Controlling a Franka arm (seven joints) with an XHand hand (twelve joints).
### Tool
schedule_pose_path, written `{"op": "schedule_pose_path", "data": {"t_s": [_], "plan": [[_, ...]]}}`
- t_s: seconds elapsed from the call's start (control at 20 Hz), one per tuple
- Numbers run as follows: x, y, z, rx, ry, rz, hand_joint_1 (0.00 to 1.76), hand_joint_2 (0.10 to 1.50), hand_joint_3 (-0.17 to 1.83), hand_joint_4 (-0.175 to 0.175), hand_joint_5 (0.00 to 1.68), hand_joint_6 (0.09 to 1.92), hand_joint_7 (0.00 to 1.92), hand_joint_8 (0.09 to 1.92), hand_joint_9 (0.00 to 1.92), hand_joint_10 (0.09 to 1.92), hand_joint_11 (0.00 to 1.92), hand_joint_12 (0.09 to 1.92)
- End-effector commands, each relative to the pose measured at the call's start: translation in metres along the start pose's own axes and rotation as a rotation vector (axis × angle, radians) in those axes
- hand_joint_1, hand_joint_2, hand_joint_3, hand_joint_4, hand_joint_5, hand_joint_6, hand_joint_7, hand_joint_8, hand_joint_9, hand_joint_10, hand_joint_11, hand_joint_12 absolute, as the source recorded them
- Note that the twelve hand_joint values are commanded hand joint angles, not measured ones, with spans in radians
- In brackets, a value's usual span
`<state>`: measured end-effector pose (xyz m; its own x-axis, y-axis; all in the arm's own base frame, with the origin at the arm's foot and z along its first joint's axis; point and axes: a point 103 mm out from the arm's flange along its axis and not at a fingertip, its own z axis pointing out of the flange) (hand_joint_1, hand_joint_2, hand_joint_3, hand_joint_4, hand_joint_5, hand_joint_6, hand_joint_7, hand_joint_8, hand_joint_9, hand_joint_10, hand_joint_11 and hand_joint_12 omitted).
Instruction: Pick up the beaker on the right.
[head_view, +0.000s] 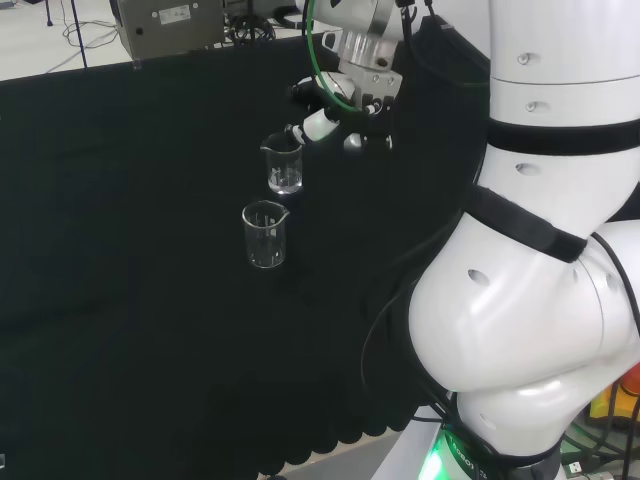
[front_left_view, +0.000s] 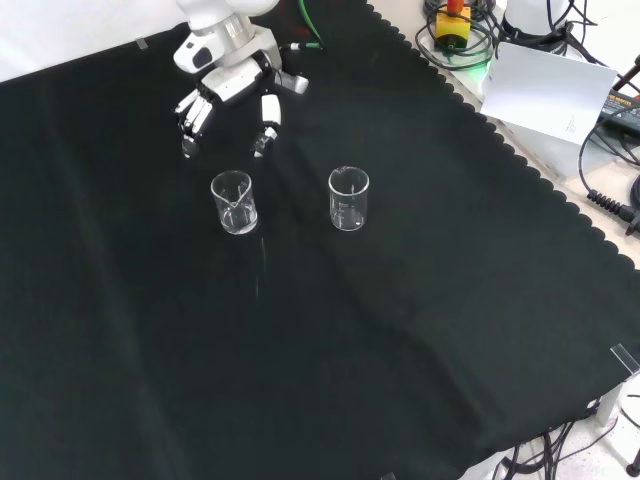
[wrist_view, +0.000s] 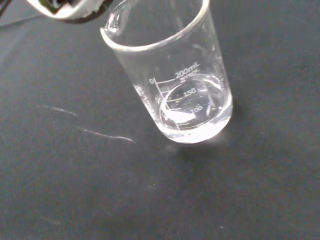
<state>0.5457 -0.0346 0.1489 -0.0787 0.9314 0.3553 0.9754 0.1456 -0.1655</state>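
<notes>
Beaker (front_left_view: 234, 202) stands upright just below the spread-fingered, empty hand (front_left_view: 228, 90) in front view.

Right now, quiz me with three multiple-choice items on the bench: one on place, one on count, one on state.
1. In the front view, the hand is nearest
A. the left beaker
B. the right beaker
C. the cloth's lower edge

2. Beakers standing on the cloth:
A. one
B. two
C. four

3. The hand is
A. curled round a beaker
B. open, holding nothing
C. flat on the cloth

Key:
1 A, the hand hangs just above the left beaker, with the right beaker off to the side.
2 B, two stand on the cloth.
3 B, fingers spread, clear of the glass.
</notes>
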Motion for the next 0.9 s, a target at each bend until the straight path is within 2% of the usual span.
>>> {"op": "schedule_pose_path", "data": {"t_s": [0.05, 0.25, 0.45, 0.65, 0.9], "plan": [[-0.008, 0.009, 0.014, -0.026, 0.071, -0.020, 0.82, 0.58, 0.67, -0.058, 0.47, 0.09, 0.25, 0.73, 0.42, 0.70, 0.06, 1.43], [-0.013, 0.011, 0.024, 0.009, 0.118, -0.009, 0.82, 0.55, 0.66, -0.061, 0.44, 0.09, 0.23, 0.73, 0.40, 0.70, 0.05, 1.43], [-0.014, 0.016, 0.033, 0.033, 0.156, -0.031, 0.80, 0.53, 0.66, -0.064, 0.39, 0.09, 0.18, 0.72, 0.36, 0.69, 0.04, 1.43], [-0.012, 0.019, 0.040, -0.004, 0.217, -0.071, 0.78, 0.52, 0.66, -0.069, 0.36, 0.09, 0.14, 0.72, 0.31, 0.70, 0.00, 1.45], [-0.011, 0.020, 0.053, -0.034, 0.275, -0.129, 0.79, 0.52, 0.66, -0.073, 0.40, 0.09, 0.17, 0.74, 0.33, 0.71, 0.00, 1.45]]}}
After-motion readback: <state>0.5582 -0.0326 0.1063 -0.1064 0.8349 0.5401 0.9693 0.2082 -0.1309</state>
